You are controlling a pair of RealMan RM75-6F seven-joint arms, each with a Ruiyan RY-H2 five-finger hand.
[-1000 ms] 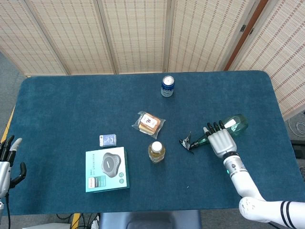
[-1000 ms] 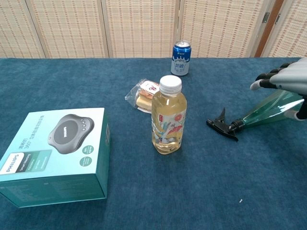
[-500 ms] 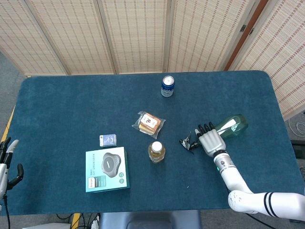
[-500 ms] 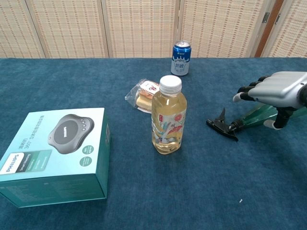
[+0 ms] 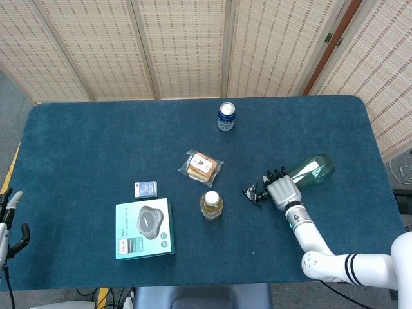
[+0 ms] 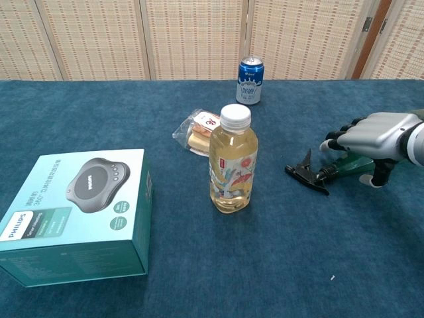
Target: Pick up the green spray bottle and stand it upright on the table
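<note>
Nearest, at the table's left edge: left hand [image 5: 8,222], fingers apart, holding nothing. Farther in: right hand [image 6: 371,136] draped palm-down over the neck of the green spray bottle [image 5: 313,171], lying flat; grasp unclear, cannot tell. Black trigger head [image 6: 306,172] pointing toward the drink bottle [image 6: 232,159].

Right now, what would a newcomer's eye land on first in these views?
Probably the right hand lowered over the neck of the green spray bottle, which lies on its side at the table's right, black trigger head pointing left. Next, the capped yellow drink bottle standing mid-table, and the teal Philips box near the front left.
</note>
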